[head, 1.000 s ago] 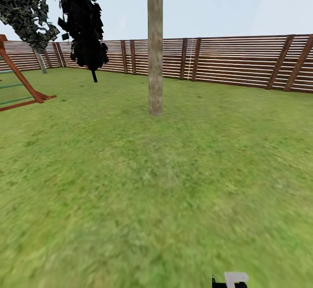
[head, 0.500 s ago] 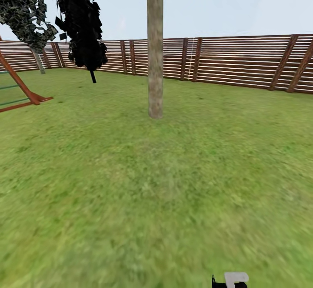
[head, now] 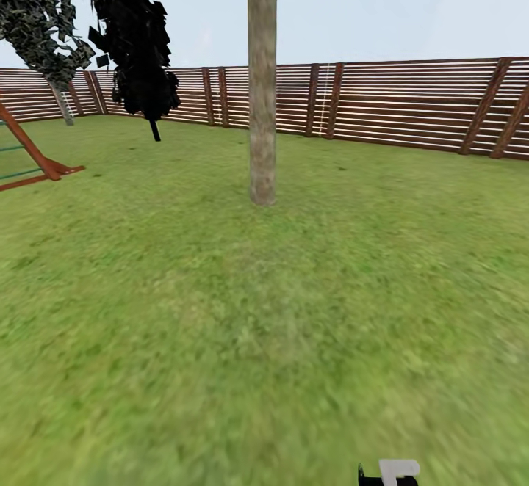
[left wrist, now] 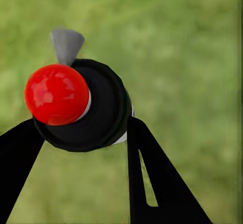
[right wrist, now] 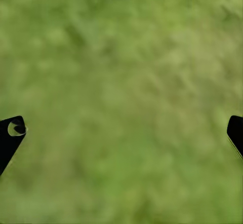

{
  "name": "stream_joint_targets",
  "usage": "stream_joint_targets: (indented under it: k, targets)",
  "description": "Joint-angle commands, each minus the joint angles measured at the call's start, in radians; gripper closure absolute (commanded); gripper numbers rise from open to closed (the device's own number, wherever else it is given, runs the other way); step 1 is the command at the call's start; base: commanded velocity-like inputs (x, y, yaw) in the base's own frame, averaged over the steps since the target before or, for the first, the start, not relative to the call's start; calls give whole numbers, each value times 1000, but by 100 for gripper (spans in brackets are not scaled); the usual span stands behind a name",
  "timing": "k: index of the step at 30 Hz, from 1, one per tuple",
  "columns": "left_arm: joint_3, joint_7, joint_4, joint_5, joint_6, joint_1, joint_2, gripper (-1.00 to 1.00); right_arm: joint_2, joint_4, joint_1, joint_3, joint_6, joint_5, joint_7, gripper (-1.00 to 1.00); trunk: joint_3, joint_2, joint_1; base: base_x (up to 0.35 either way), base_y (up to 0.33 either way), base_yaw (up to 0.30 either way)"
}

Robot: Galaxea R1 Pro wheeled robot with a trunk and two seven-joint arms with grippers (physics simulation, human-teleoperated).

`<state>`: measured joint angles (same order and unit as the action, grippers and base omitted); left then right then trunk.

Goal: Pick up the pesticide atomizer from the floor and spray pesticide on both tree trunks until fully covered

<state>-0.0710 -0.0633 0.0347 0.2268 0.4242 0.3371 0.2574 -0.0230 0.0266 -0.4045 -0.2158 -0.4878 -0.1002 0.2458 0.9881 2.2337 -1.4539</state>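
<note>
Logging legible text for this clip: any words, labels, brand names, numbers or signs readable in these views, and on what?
None can be read.
Atomizer, held in the left gripper: red top and dark body face the camera, no lettering on the sides that show.
Fence: plain slats, no sign.
Tree trunk: bare bark.
Right gripper: open over lawn, no markings.

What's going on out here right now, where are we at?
The robot is out on the lawn, facing a tree trunk some way ahead, with the slatted fence behind it. Its left hand is clamped on the pesticide atomizer, red top toward the wrist camera. The right hand is open over bare grass. A second trunk stands far off by the fence.
</note>
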Motion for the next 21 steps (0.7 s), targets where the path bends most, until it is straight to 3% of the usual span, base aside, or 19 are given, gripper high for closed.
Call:
stream_joint_targets:
  k: [1,21]
  targets:
    - [-7,-7,4,3,5,1,0,100,0,0,0,-9,-3,-10,1,-100,1,0,0,339,0,0]
    - [-7,-7,4,3,5,1,0,100,0,-1,0,-9,-3,-10,1,-100,1,0,0,339,0,0]
